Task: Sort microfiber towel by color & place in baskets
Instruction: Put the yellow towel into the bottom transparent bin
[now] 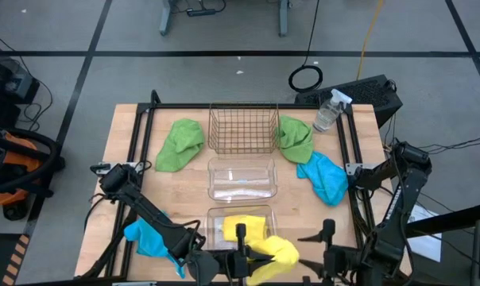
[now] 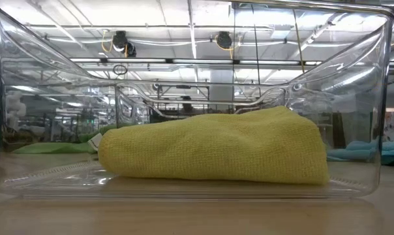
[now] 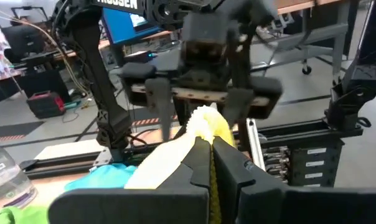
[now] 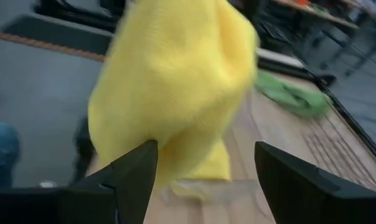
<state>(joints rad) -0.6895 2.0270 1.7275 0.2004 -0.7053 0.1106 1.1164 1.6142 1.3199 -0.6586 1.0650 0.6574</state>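
Observation:
One yellow towel [image 1: 238, 228] lies in the near clear basket [image 1: 265, 213]; in the low view that yellow towel [image 2: 216, 153] rests flat on the basket's floor. My left gripper [image 1: 252, 258], at the table's near edge, is shut on the second yellow towel [image 1: 277, 253]. My right gripper [image 1: 303, 256] faces it, open; in the left wrist view the right gripper [image 3: 200, 102] has a finger on either side of the towel's bunched end. Two green towels [image 1: 180, 143] [image 1: 296, 137] and two blue ones [image 1: 323, 176] [image 1: 149, 238] lie on the table. My left gripper [image 3: 206, 165] pinches the second yellow towel between its two shut fingers, at a fold [image 3: 203, 134] that bunches up just beyond the fingertips. The fingers come level from the table's left. A broad part of the cloth [image 3: 157, 165] spreads beside the fingers.
The copper wire basket [image 1: 242, 127] stands at the far side, with a clear basket [image 1: 241, 179] between it and the near one. A clear spray bottle [image 1: 327, 111] stands at the far right corner. Black frame rails [image 1: 141, 143] run along the table's sides.

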